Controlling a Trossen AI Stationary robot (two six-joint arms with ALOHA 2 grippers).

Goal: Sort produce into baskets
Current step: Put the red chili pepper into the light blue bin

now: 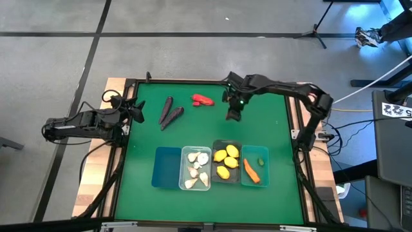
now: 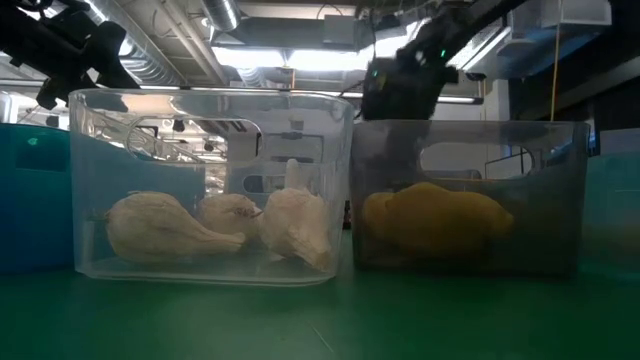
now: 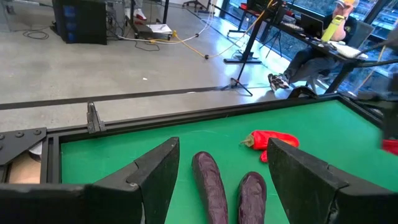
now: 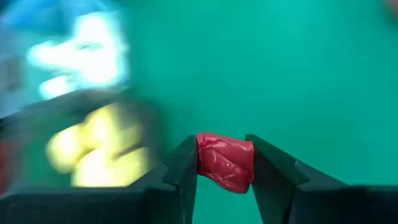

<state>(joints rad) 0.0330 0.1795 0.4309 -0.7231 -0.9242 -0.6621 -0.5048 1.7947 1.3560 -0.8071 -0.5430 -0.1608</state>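
Clamped between the right gripper's (image 4: 222,163) jaws sits a red piece (image 4: 225,160), held above the green counter (image 1: 270,122) behind the baskets. Left gripper (image 3: 221,180) waits open-jawed facing two purple pieces (image 3: 210,183).

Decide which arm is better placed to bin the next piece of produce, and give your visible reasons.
Right. The right claw is shut on a small red piece over the green mat, near the small rectangular plastic bins. The left claw is open at the table's left edge, holding nothing.
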